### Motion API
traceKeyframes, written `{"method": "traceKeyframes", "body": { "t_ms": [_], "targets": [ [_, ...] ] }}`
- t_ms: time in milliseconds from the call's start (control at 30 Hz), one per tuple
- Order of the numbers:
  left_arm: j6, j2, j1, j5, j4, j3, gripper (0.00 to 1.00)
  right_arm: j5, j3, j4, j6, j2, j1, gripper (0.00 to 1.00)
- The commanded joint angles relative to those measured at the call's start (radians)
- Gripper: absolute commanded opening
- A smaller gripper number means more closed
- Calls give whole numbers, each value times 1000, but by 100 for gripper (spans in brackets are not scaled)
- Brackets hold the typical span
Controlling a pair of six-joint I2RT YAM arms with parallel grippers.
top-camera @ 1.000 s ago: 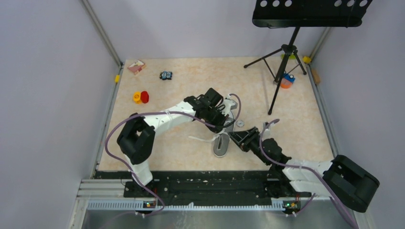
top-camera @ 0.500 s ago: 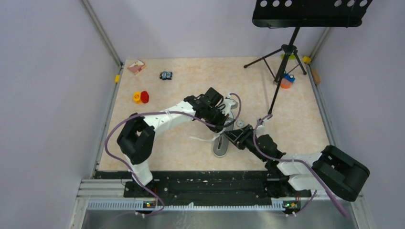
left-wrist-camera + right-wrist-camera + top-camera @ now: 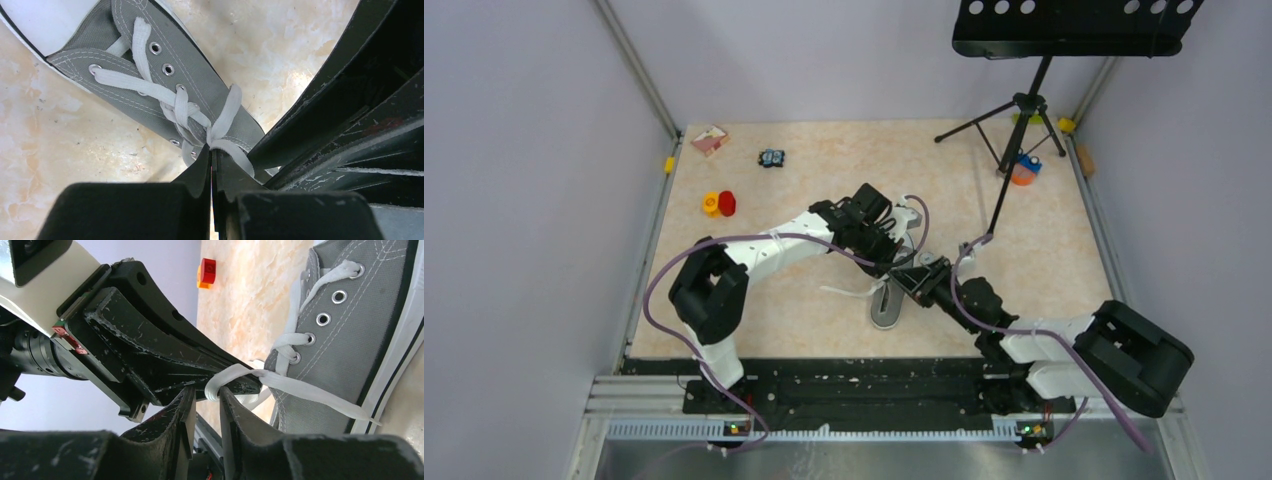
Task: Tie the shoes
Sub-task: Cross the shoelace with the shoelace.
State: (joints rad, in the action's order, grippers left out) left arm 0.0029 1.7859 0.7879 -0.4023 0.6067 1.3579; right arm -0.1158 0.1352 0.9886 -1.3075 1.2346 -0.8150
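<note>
Top view, shoe: one grey sneaker (image 3: 886, 305) on the worktop (image 3: 804, 190), toward 6 o'clock of centre. My two arms meet over it, left from 10 o'clock, right from 4 o'clock.
Left wrist view, left jaws: pressed together, pinching one white lace (image 3: 225, 117) just off the eyelets, likely for tension.
Right wrist view, right jaws: a narrow gap around one lace loop (image 3: 216, 384). Whether they grip it I cannot tell.

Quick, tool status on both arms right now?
Left tool: closed, pinching the white lace.
Right tool: narrow gap, that lace between its fingers; whether it grips cannot be told.
</note>
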Motion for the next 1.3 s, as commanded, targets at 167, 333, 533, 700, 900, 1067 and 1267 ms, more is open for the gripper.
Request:
{"method": "traceKeyframes", "body": {
  "t_ms": [167, 333, 533, 700, 900, 1067, 1267],
  "targets": [
    [0, -54, -4, -7, -11, -4, 0, -3, 53, 41, 30, 32, 2, 23],
    [-1, -54, -6, 4, -2, -7, 0, -25, 17, 47, -2, 26, 3, 0],
    [-38, -56, -19, -15, -2, -3, 0, -60, -47, 6, -53, -14, 2, 0],
    [-51, -55, -25, -29, 0, 11, 0, -69, -57, -17, -56, -21, 2, 0],
    [-63, -96, -57, -54, -18, -5, 0, -77, -68, -23, -69, -22, 2, 0],
    [-60, -107, -66, -70, -22, -4, 0, -68, -60, -1, -57, -18, 1, 0],
    [-57, -73, -67, -79, -3, -7, 0, -22, 6, -14, 41, -40, 1, 16]
  ]
}}
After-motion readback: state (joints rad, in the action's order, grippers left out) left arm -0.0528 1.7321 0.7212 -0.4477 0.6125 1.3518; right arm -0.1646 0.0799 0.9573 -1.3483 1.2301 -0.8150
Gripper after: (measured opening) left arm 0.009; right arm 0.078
